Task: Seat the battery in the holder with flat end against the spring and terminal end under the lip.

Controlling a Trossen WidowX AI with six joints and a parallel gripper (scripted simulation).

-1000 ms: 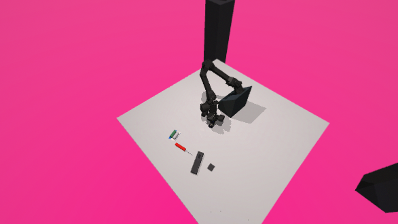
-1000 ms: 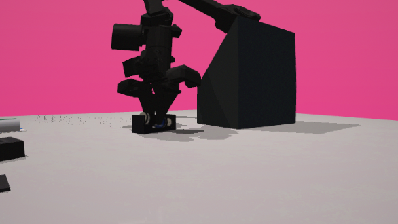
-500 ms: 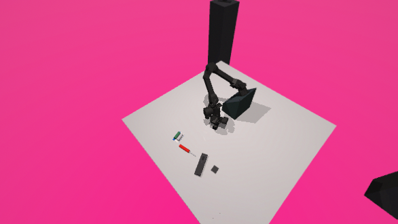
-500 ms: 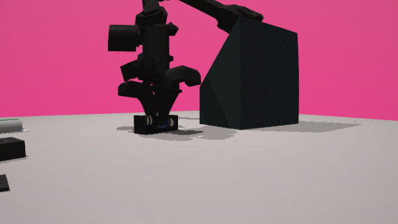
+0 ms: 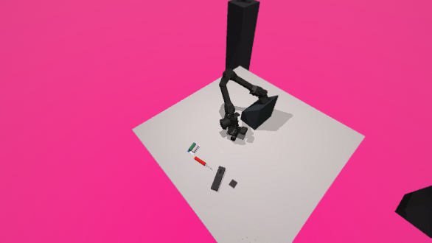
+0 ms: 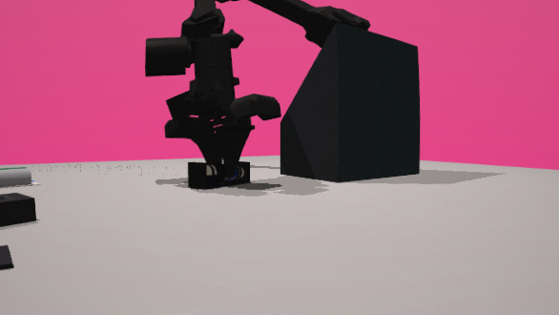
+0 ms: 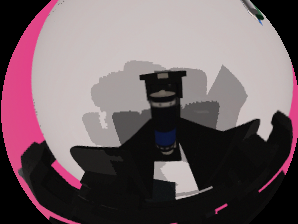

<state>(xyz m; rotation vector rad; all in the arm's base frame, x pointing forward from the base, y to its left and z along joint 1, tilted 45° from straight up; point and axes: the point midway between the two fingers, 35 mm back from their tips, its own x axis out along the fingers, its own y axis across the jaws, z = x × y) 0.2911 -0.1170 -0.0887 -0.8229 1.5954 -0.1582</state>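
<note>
The black battery holder (image 6: 196,179) (image 7: 165,86) stands on the white table beside the arm's base, and it is only a dark speck under the arm in the top view. The battery (image 6: 234,178) (image 7: 164,139), with a blue band and a pale end on the left, lies down inside the holder between its end walls. My gripper (image 6: 222,162) (image 7: 163,121) (image 5: 233,136) points straight down into the holder and is shut on the battery. Whether the battery's ends touch the spring and lip is hidden by the fingers and walls.
A large dark block (image 5: 259,110) (image 6: 353,105) stands just right of the holder, and a tall dark pillar (image 5: 241,33) stands behind the table. Toward the front left lie a green-and-white cylinder (image 5: 193,148), a red screwdriver (image 5: 200,160), a long dark box (image 5: 217,178) and a small dark square (image 5: 232,182).
</note>
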